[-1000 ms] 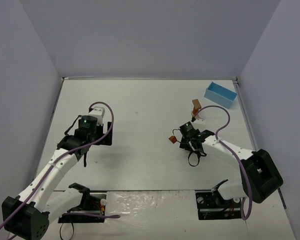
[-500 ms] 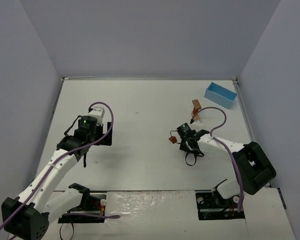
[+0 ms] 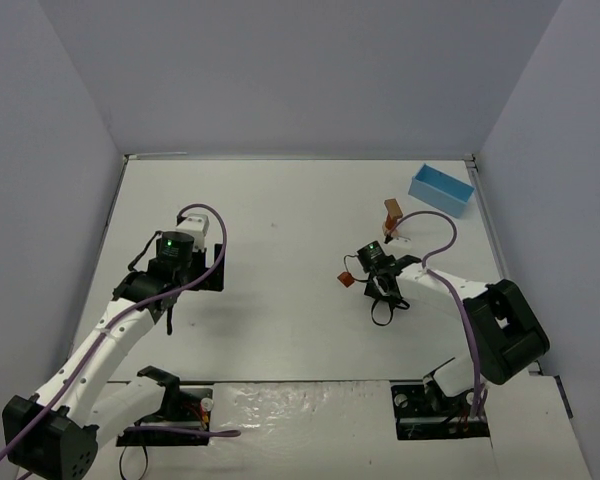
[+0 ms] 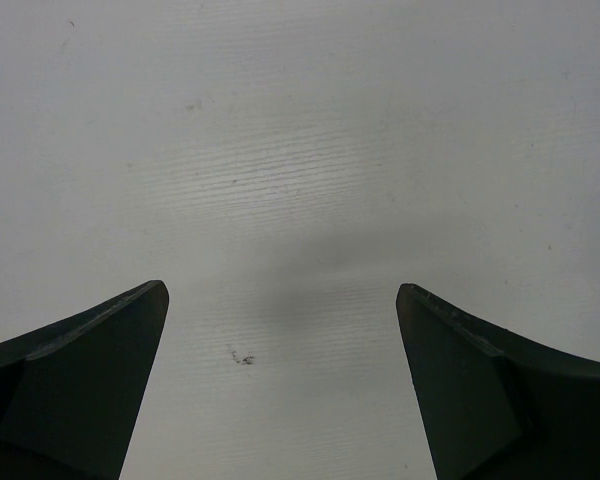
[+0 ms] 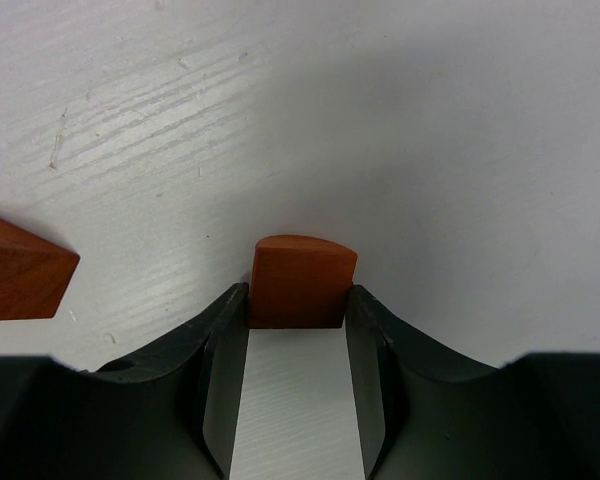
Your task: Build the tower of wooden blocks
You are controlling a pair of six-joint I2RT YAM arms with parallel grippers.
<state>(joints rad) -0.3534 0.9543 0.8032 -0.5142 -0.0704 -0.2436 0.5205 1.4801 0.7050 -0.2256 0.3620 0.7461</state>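
The wood block tower (image 3: pixel 391 214) stands at the back right, orange-brown blocks on a tan one. My right gripper (image 5: pixel 298 303) is shut on a reddish round-topped block (image 5: pixel 298 272), low over the table. In the top view the right gripper (image 3: pixel 380 284) hides that block. A loose orange-brown block (image 5: pixel 20 272) lies just left of the right gripper, and it also shows in the top view (image 3: pixel 347 279). My left gripper (image 4: pixel 282 305) is open and empty over bare table; in the top view it (image 3: pixel 175 275) sits at the left.
A light blue rectangular box (image 3: pixel 441 190) sits at the back right corner, behind the tower. Grey walls close the table on three sides. The right arm's purple cable loops over the table near the tower.
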